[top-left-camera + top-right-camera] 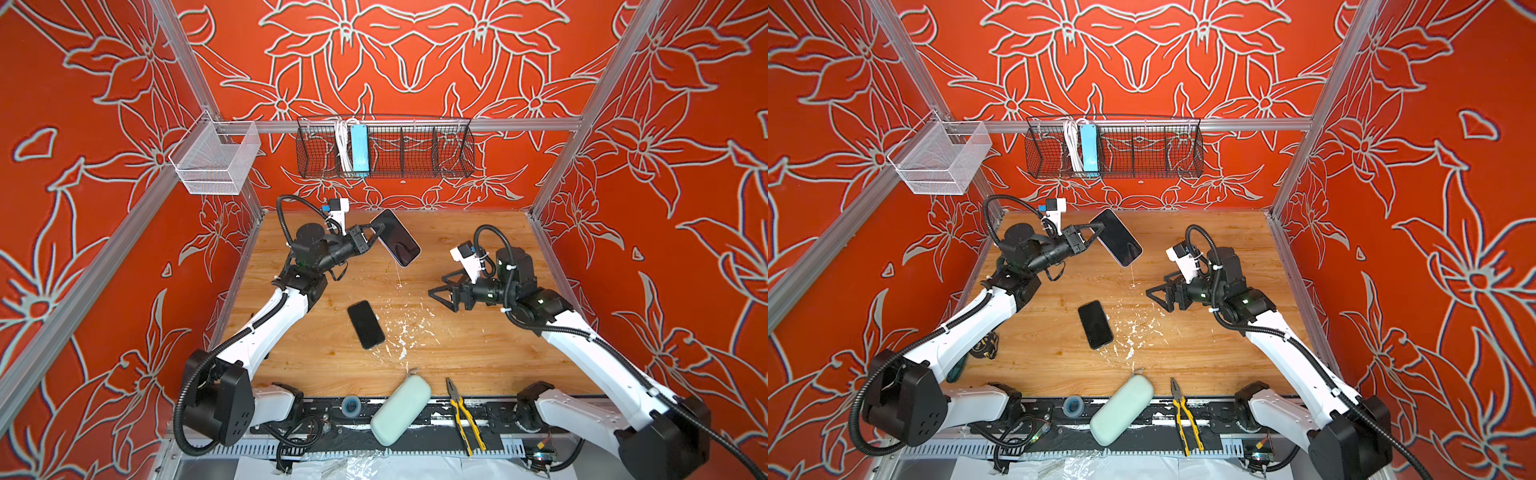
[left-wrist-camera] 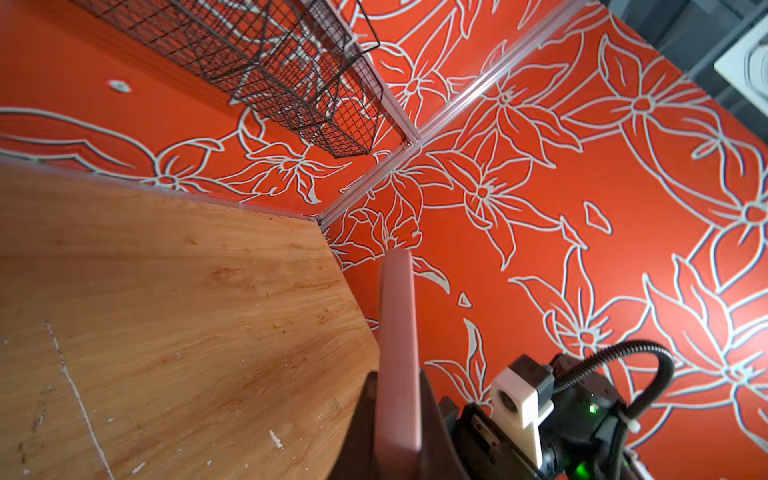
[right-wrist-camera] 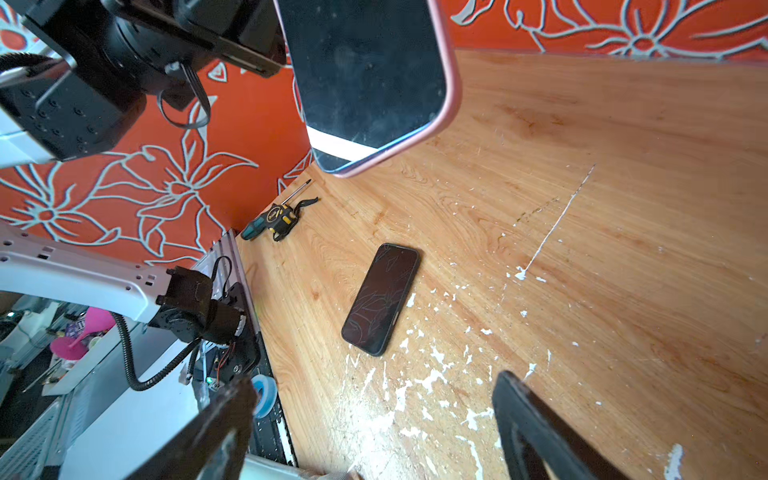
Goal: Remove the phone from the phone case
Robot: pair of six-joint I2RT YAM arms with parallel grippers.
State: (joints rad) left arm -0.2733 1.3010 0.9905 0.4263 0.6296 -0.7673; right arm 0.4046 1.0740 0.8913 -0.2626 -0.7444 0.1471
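Observation:
A black phone (image 1: 365,324) (image 1: 1095,324) lies flat and screen up on the wooden table (image 1: 478,353), left of centre; in the right wrist view the phone (image 3: 381,299) screen reflects the wall's flower pattern. The pink-rimmed phone case (image 1: 395,239) (image 1: 1117,239) hangs tilted in the air over the back of the table, its dark glossy face up. My left gripper (image 1: 372,235) (image 1: 1094,232) is shut on the case's edge, seen edge-on as a pink strip (image 2: 397,332). My right gripper (image 1: 436,295) (image 1: 1152,293) (image 3: 374,382) stands wide open and empty, to the right of the phone and above the table.
A mint green pouch (image 1: 401,409), yellow-handled pliers (image 1: 465,415) and a blue tape roll (image 1: 350,405) lie along the front edge. A screwdriver and tape measure (image 3: 276,216) sit by the left wall. A black wire basket (image 1: 384,151) and a white mesh basket (image 1: 216,160) hang above.

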